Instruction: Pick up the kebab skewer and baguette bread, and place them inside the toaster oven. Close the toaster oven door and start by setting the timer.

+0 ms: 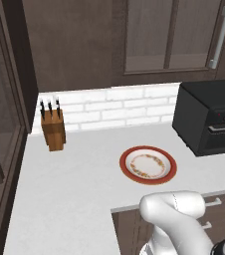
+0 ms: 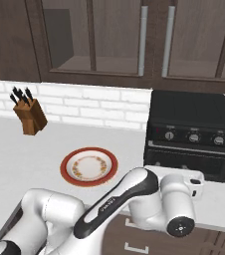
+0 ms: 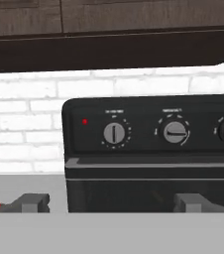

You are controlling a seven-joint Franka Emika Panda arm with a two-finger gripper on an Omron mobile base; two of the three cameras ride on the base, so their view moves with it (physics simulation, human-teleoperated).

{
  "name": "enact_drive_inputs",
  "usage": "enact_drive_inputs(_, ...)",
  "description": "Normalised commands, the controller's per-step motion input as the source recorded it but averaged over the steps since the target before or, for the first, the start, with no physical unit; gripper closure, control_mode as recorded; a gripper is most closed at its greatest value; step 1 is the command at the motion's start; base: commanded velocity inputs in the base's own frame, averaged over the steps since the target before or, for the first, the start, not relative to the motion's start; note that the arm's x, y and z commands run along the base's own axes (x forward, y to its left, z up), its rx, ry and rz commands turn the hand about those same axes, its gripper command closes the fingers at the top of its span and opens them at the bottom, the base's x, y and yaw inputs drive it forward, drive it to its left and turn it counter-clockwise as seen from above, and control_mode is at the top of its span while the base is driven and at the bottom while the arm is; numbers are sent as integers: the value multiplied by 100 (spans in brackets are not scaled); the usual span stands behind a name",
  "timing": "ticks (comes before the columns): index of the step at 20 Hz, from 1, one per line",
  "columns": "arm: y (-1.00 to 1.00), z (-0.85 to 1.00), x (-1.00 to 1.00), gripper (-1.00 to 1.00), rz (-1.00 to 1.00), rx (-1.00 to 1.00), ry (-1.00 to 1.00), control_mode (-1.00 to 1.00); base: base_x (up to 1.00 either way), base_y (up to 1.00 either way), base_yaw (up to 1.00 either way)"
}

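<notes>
Hand view faces the toaster oven (image 3: 153, 158) head-on, its door (image 3: 153, 193) shut below a strip of three dials; which is the timer I can't quite tell. The gripper (image 3: 111, 202) has its fingers spread wide apart, holding nothing, level with the door. From the right base view the oven sits on the counter (image 2: 15, 154) against the brick wall, beside a red-rimmed plate (image 2: 89, 166). A knife block (image 2: 30, 117) stands far left.

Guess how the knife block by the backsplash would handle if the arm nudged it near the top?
The knife block is tall on a small footprint, so a high push would probably tip it. It looks like wood, likely rigid. Its knife handles stick out on top and might rattle or slide.
</notes>
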Motion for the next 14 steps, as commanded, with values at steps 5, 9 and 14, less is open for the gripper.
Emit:
enact_drive_inputs(5,2,22,0,-100,0,0,-9,-100,0,0,0)
enact_drive_inputs(9,0,39,0,-100,0,0,-6,-100,0,0,0)
enact_drive_inputs(14,12,15,3,-100,0,0,-4,-100,0,0,0)
